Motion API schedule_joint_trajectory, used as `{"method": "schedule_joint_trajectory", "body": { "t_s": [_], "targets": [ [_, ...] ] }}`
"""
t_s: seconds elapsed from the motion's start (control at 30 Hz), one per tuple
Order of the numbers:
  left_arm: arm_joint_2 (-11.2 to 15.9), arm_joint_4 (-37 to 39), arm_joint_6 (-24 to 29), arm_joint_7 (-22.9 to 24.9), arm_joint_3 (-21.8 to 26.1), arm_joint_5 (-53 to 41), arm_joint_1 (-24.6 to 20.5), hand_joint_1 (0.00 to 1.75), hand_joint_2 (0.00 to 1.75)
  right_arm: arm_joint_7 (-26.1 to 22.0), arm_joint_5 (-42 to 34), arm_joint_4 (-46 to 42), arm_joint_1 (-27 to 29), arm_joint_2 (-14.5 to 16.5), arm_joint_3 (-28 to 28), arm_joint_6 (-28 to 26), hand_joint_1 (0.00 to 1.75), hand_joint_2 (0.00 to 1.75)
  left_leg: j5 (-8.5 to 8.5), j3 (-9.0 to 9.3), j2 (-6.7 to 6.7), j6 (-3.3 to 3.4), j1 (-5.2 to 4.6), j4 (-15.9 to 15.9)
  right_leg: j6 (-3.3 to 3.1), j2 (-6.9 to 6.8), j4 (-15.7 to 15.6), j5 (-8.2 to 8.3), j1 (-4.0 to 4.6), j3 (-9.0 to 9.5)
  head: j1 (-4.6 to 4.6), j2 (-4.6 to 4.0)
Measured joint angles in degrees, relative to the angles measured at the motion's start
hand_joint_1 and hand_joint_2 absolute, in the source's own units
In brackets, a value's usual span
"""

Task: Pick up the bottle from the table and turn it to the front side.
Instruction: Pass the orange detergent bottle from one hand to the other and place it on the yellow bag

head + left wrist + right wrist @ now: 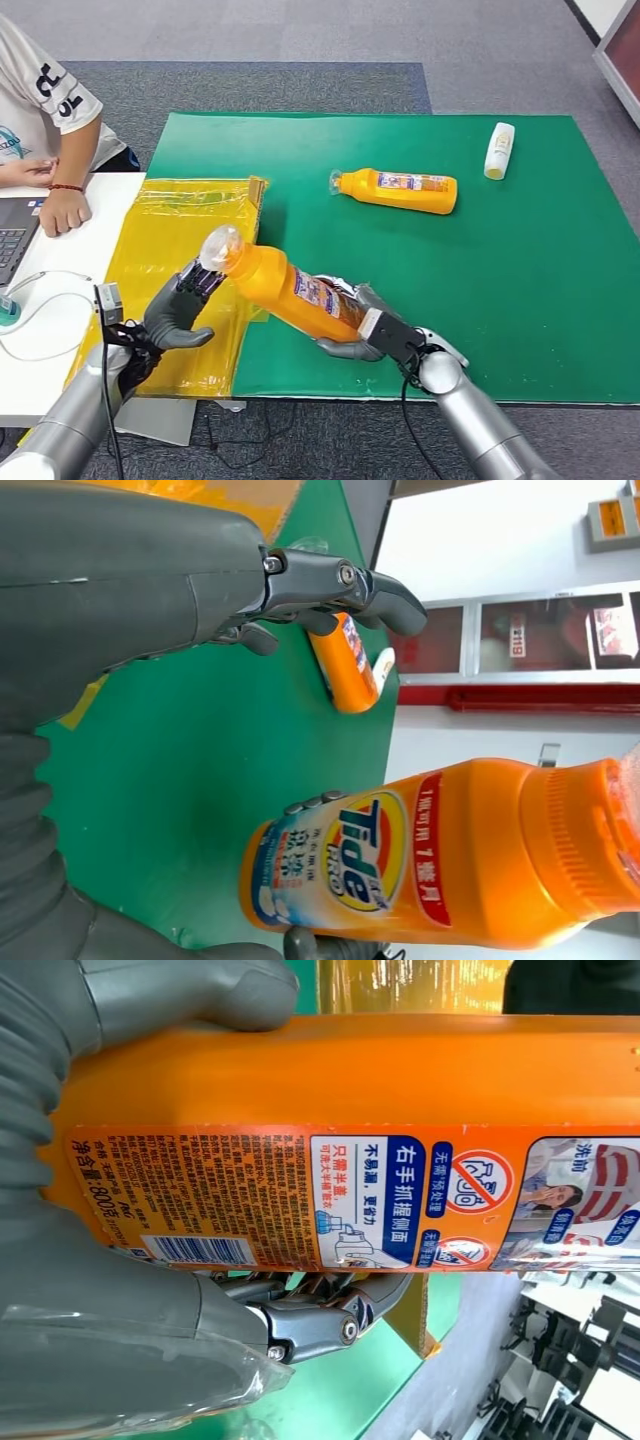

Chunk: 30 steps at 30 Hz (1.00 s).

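Bottle [290, 291] is smooth orange plastic with a clear ribbed cap, held tilted above the green mat [528, 300] by the right hand [355, 325] wrapped round its base. "Tide PRO" on the front, barcode and "800" on the back. Left hand [181, 310] spread, empty, just beside the cap.

The right hand [353, 325] grips the orange bottle [290, 291] around its lower body, thumb [189, 995] over one side and fingers [332, 1310] under the other, holding it raised and tilted. The left hand [180, 308] is spread wide beside the bottle's cap, holding nothing.
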Motion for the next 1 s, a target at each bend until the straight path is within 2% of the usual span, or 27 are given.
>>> {"method": "schedule_joint_trajectory", "body": {
  "t_s": [0.4, 1.0],
  "targets": [
    [-0.72, 2.46, -0.05, 0.0, -4.96, 0.47, -4.27, 0.0, 1.75, 0.33, 1.94, 4.1, -1.99, 1.85, 4.92, -1.99, 1.75, 1.75, 0.02, 0.0, 0.0, 0.0, 0.0, 0.0, -0.02, 0.0, 0.0, 0.02, 0.0, -0.02, -0.01, 0.0],
    [-2.49, 4.78, -0.54, 0.0, -7.21, 1.67, -5.83, 0.0, 1.75, 0.36, 1.16, 7.71, -3.61, 3.33, 6.2, -3.19, 1.75, 1.75, 0.0, 0.02, 0.0, 0.01, -0.01, 0.0, -0.02, 0.0, 0.0, 0.01, -0.01, 0.02, -0.01, 0.0]
  ]
}}
